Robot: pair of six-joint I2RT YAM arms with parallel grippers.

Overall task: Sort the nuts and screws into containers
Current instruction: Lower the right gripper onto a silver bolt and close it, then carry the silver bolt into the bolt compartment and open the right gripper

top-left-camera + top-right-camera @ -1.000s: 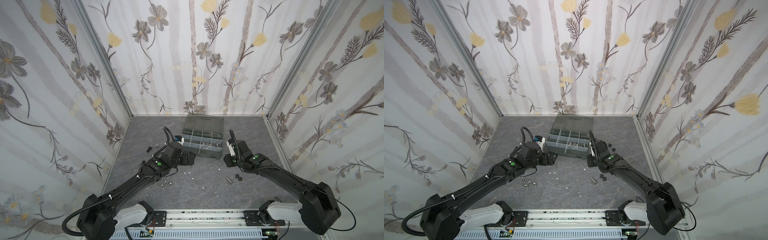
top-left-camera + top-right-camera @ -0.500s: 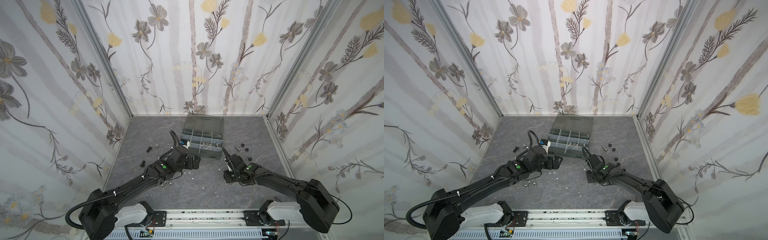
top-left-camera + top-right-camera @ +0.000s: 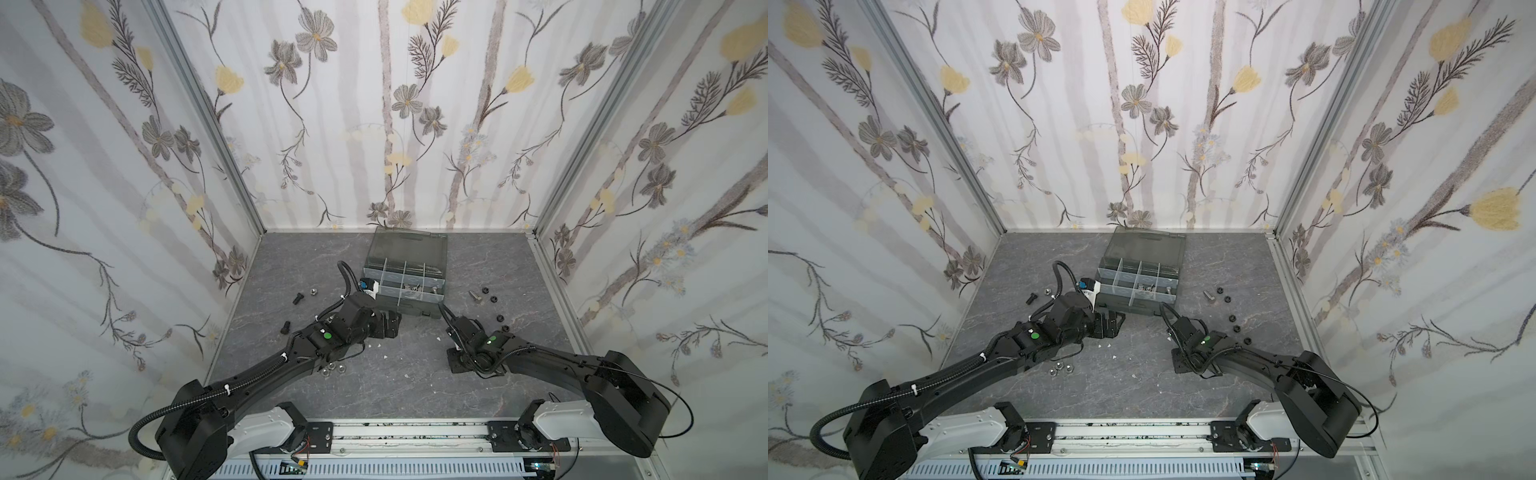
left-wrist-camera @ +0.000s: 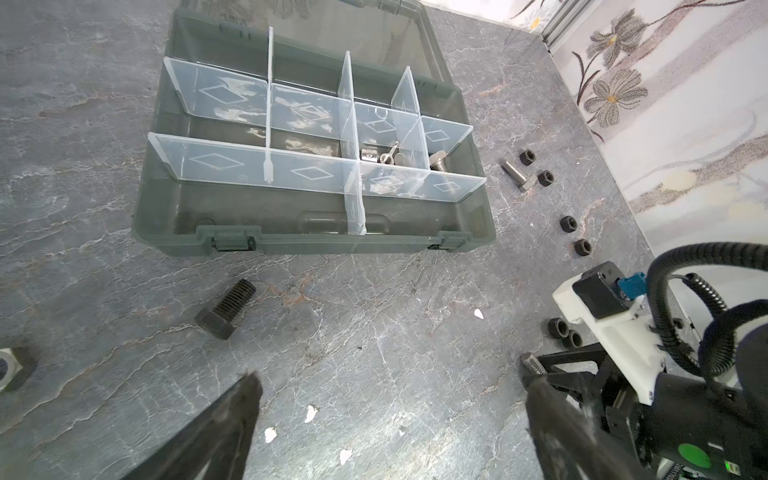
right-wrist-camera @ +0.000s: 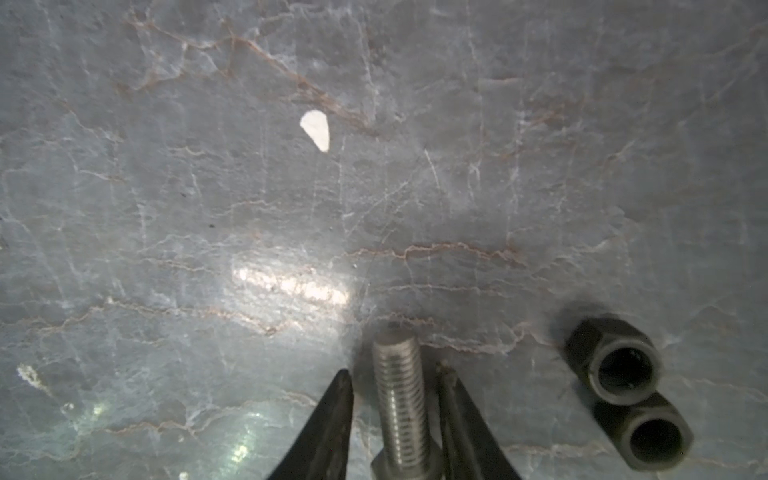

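The containers are compartments of a grey-green case (image 3: 405,286) (image 3: 1138,282) (image 4: 316,245) standing open at the back centre; wing nuts (image 4: 390,156) and a silver screw (image 4: 438,160) lie in two of them. My right gripper (image 5: 395,374) (image 3: 456,362) (image 3: 1183,362) is down at the table, open narrowly, its fingers on either side of a silver screw (image 5: 401,399) with slim gaps. Two black nuts (image 5: 613,365) lie beside it. My left gripper (image 4: 392,382) (image 3: 388,324) (image 3: 1111,322) is wide open and empty, just in front of the case, near a black screw (image 4: 226,309).
Right of the case lie a silver screw (image 3: 475,296) (image 4: 517,176) and several black nuts (image 3: 493,298) (image 4: 567,224). On the left lie two black screws (image 3: 298,298), a silver nut (image 3: 313,292), and silver nuts (image 3: 332,368) by the left forearm. White flecks dot the table.
My right gripper has come back from the case and down to the table, and its jaws have narrowed round the silver screw. The left gripper has shifted slightly rightward, still open.
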